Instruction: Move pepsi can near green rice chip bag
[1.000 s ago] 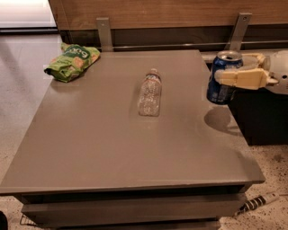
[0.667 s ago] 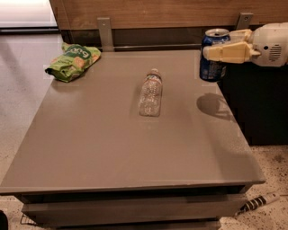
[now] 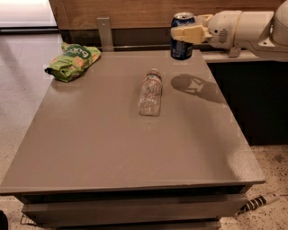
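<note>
Pepsi can in gripper; bag far-left

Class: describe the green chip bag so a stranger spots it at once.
Find the grey table. At its far left corner lies the green rice chip bag, opposite the end effector gripping the pepsi can far right. Unlike the clear bottle, it is lime green, crumpled.

- Overall: moderate, even indoor light; the matt table is lit evenly across its top.
- Upper left of frame: white panel, overexposed and without detail.
- Upper right: gripper, clamped on the pepsi can, its pale casing brightly lit from above.
- Shadow: dark, soft-edged patch on the table, below and slightly right of can and gripper.
- Centre: clear bottle, small glints, faint shadow.
- Lower frame: deep shade under the table overhang.
- Right edge: dark, nearly black zone.
</note>
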`<move>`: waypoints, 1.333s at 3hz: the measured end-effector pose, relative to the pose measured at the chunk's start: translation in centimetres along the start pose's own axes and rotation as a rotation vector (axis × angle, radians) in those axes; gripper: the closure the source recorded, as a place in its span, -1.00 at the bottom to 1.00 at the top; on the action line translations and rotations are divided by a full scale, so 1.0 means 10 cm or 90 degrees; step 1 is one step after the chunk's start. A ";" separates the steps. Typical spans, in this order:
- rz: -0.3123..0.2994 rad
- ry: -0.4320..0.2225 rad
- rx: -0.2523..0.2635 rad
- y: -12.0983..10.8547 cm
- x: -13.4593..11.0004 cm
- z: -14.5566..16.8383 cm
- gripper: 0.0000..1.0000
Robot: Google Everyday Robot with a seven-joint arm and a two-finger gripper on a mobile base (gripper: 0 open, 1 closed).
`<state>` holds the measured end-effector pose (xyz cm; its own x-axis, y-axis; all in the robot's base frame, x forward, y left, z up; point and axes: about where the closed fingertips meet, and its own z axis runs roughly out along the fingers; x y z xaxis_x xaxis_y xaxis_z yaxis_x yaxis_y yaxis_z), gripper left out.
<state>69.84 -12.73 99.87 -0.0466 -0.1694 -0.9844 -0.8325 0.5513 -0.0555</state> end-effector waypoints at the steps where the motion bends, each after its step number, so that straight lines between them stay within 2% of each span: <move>1: -0.012 -0.034 -0.021 -0.04 -0.07 0.70 1.00; 2: -0.022 -0.039 -0.051 0.04 -0.16 1.16 1.00; 3: -0.033 -0.033 -0.094 0.22 -0.19 1.69 1.00; 4: -0.033 -0.033 -0.094 0.23 -0.19 1.70 1.00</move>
<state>77.41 2.68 98.76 0.0245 -0.1496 -0.9884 -0.9055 0.4158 -0.0853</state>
